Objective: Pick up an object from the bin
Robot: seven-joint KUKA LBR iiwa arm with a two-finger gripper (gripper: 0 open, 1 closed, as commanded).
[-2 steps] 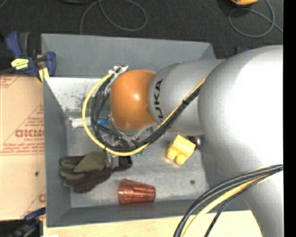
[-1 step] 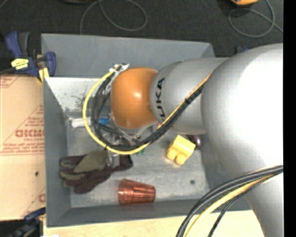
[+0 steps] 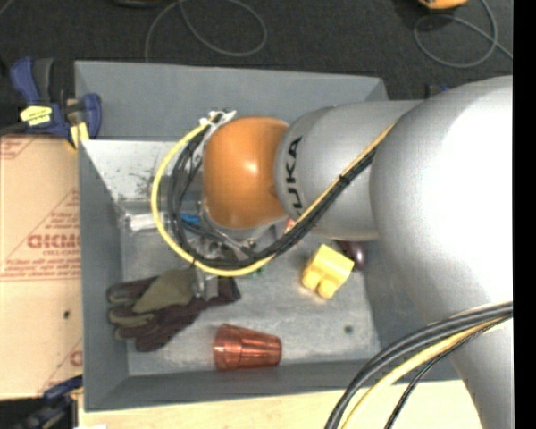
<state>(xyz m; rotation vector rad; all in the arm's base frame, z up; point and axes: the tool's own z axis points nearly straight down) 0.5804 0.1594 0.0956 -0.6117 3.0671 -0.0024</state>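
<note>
My gripper (image 3: 205, 280) reaches down below the orange wrist cover, in the left middle of the bin. It is right at the cuff end of a dark brown and olive work glove (image 3: 152, 309), which lies flat on the bin floor at the front left. Most of the gripper is hidden by the cover and cables. A copper-coloured ribbed cup (image 3: 246, 347) lies on its side near the front wall, just below and to the right of the gripper.
A yellow block (image 3: 326, 271) sits right of centre, with a small dark object (image 3: 355, 256) behind it under the arm. A clear tube-like item (image 3: 141, 222) lies by the left wall. The arm covers the bin's back right.
</note>
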